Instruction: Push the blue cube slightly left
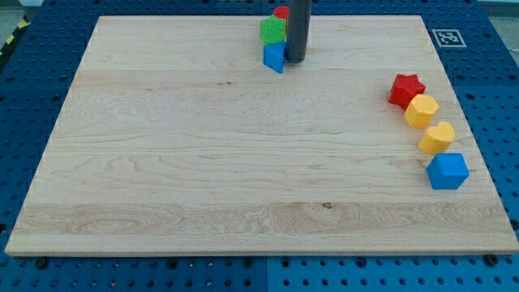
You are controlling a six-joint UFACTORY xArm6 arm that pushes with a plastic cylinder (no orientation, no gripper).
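1. Blue cube (275, 56) sits touching my tip (295, 62), on its view-left side, near the wooden board's (203, 162) top edge.
2. Rod has no jaws; tip presses against the cube.
3. Green block (272, 30) and red block (280, 12) lie just above-left of tip.
4. Red star (405, 89), two yellow blocks (422, 110) and another blue block (448, 171) sit well apart, lower right.

Blue cube (447, 171) near board's right edge

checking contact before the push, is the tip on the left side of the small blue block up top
No, my tip sits against the right side of the small blue block.
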